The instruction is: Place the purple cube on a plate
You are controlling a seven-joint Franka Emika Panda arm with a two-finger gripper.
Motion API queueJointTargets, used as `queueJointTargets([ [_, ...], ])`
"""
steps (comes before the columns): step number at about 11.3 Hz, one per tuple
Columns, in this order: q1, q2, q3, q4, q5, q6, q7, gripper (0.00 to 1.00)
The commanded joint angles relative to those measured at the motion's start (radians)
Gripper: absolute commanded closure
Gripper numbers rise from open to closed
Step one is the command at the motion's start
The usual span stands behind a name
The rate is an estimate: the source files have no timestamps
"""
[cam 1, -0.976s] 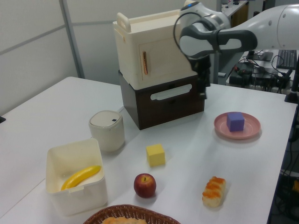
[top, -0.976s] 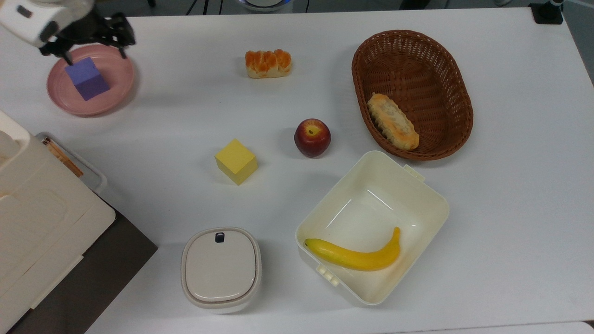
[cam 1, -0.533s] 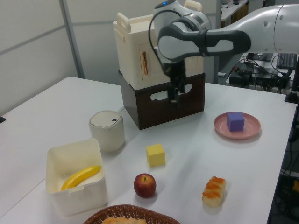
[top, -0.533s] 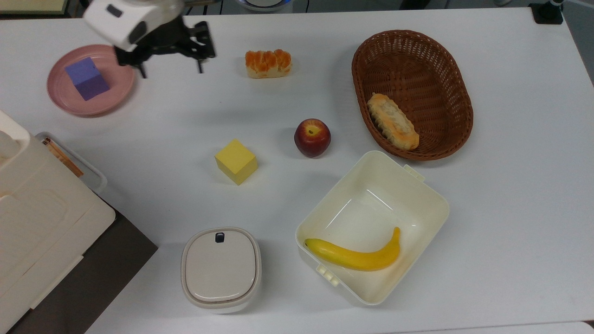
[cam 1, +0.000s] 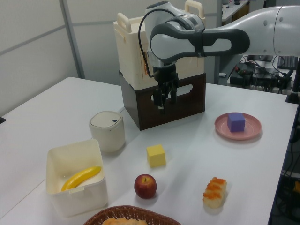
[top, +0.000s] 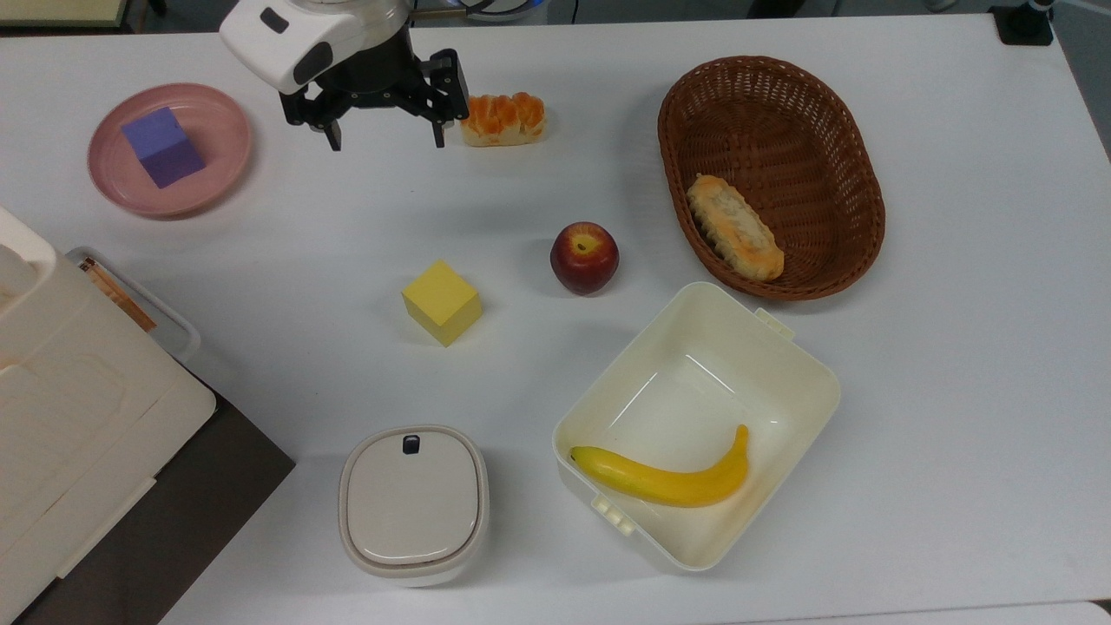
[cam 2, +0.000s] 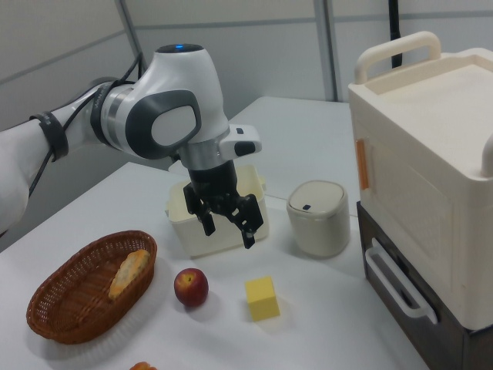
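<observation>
Pincer (top: 385, 137), moved away from the plate (top: 218, 165), hangs released; purple cube (top: 163, 147) rests there, well apart.

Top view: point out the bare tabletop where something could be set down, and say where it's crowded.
Bare patches: between the plate and the yellow cube; right of the basket and open box to the table edge. Crowded: the middle, where the apple, basket and box sit close together.

Arm raised; gripper (top: 384, 137) jaws spread, empty
</observation>
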Motion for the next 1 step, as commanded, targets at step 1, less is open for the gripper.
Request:
queueJointTargets([
  [1, 0.000, -0.019, -0.024, -0.006, 0.016, 0.008, 0.006, 0.00],
])
